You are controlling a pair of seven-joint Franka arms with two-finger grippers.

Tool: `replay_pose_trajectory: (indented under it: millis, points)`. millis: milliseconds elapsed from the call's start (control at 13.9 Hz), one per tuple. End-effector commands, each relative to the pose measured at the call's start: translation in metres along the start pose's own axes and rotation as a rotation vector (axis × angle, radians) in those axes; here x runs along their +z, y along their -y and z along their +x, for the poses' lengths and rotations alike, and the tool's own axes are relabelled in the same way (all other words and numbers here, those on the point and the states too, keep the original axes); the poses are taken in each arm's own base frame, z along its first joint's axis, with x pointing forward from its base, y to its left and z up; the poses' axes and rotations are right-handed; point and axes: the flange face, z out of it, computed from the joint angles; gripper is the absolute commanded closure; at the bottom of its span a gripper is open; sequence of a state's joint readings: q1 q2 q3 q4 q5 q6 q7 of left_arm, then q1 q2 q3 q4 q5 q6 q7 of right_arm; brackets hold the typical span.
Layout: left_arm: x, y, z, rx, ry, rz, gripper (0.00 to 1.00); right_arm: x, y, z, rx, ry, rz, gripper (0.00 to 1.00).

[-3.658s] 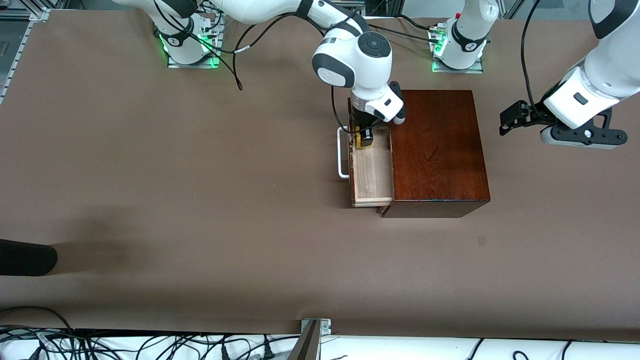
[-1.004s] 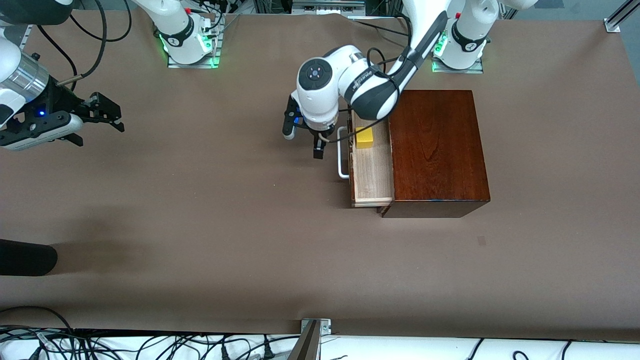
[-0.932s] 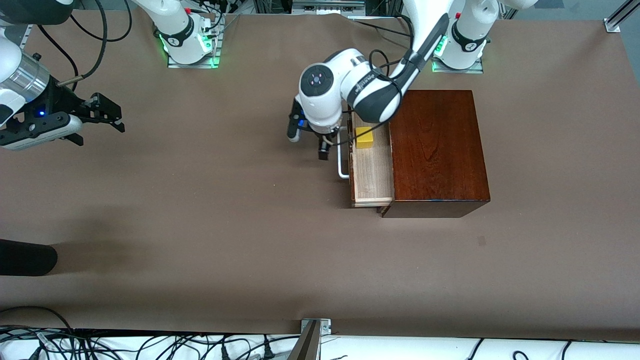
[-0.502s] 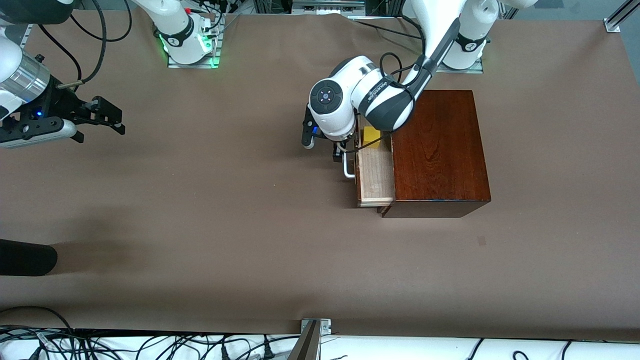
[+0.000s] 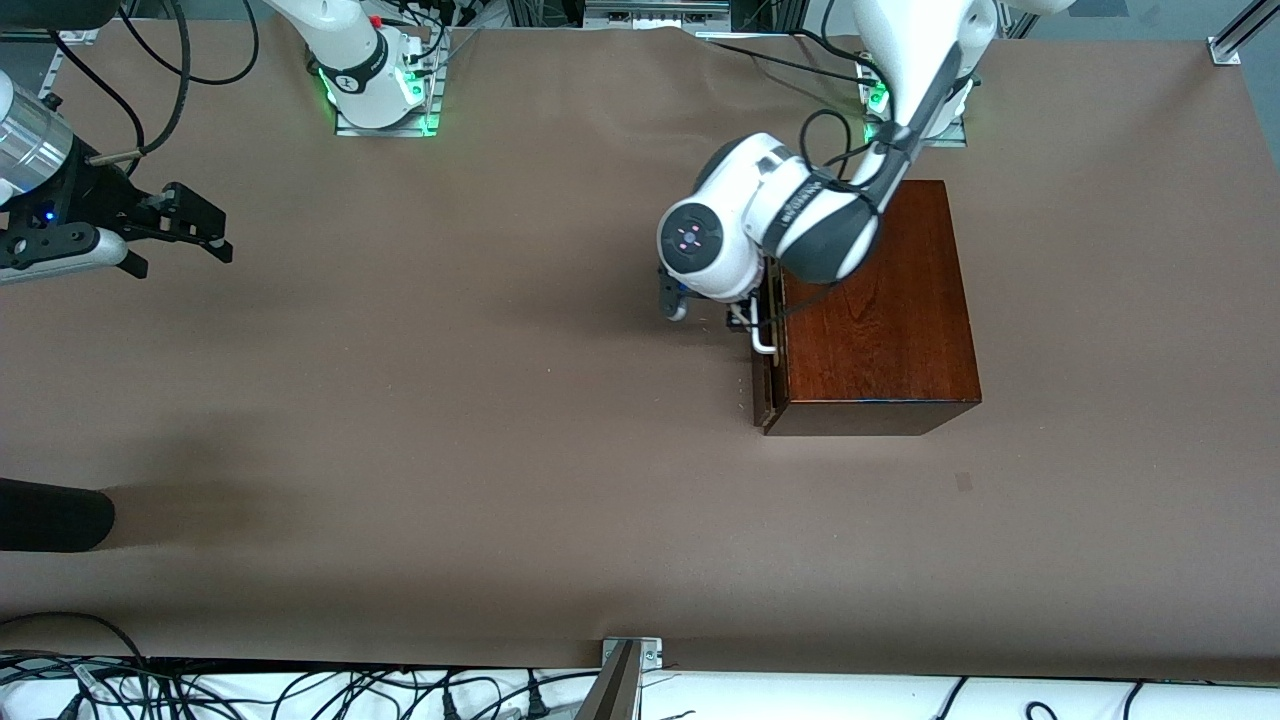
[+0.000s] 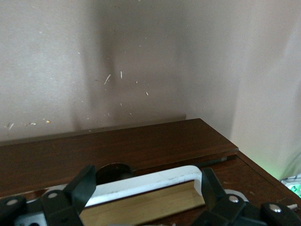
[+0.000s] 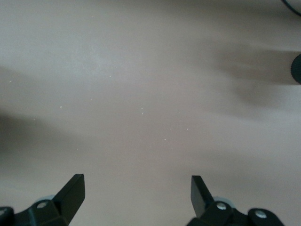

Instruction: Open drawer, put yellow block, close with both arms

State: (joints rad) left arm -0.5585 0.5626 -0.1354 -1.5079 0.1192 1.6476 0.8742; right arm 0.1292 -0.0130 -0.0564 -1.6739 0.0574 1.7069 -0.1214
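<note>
The mahogany box (image 5: 870,310) stands toward the left arm's end of the table. Its drawer (image 5: 762,385) is pushed almost fully in, and the dark front lies close against the box. My left gripper (image 5: 745,320) is at the white handle (image 5: 765,340). In the left wrist view the left gripper (image 6: 146,188) is open, one finger at each end of the handle (image 6: 150,181), with a strip of pale wood (image 6: 146,207) beside the handle. The yellow block is hidden. My right gripper (image 5: 205,225) waits open and empty over bare table at the right arm's end; it also shows in the right wrist view (image 7: 136,188).
A dark rounded object (image 5: 50,515) juts in at the table edge at the right arm's end, nearer the front camera. The arm bases (image 5: 380,90) (image 5: 920,100) stand along the farthest edge. Cables (image 5: 300,690) lie along the nearest edge.
My left gripper has moved toward the box with the handle, and the drawer has slid in. The yellow block and the pale interior have gone out of sight. My right gripper has moved far away from the box.
</note>
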Motion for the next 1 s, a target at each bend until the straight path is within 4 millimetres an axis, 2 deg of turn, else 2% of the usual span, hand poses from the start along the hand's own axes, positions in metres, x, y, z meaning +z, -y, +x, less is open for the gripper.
replay_pose_trajectory:
  millis: [0,72,143,215,359,502,646,717,789,932]
  points:
    - [-0.024,-0.003,-0.031,-0.044,0.027,0.019,0.0,-0.006,0.012,0.001,-0.014,0.011,-0.047,0.0]
    - [-0.046,-0.01,-0.042,-0.1,0.01,0.052,0.0,-0.006,0.01,0.001,-0.014,0.01,-0.06,0.0]
    - [-0.066,-0.011,-0.06,-0.215,-0.023,0.068,0.0,-0.005,0.007,0.001,-0.011,0.011,-0.066,0.0]
    - [-0.091,-0.008,-0.099,-0.351,-0.071,0.087,0.0,-0.005,0.003,0.0,-0.004,0.012,-0.068,0.0]
    - [-0.126,-0.008,-0.153,-0.518,-0.137,0.125,0.0,-0.005,-0.001,0.0,0.004,0.015,-0.066,0.0]
    - [-0.143,0.0,-0.217,-0.662,-0.185,0.142,0.0,-0.005,-0.002,0.0,0.006,0.012,-0.067,0.0]
    - [-0.162,-0.01,-0.269,-0.792,-0.23,0.169,0.0,-0.004,-0.003,0.0,0.007,0.017,-0.068,0.0]
    - [-0.169,-0.017,-0.289,-0.899,-0.282,0.192,0.0,-0.004,-0.004,0.0,0.009,0.017,-0.068,0.0]
    - [-0.165,-0.025,-0.313,-1.032,-0.351,0.165,0.0,-0.004,-0.004,0.0,0.009,0.017,-0.068,0.0]
    - [-0.157,-0.04,-0.345,-1.277,-0.455,0.093,0.0,-0.004,-0.004,0.0,0.009,0.017,-0.068,0.0]
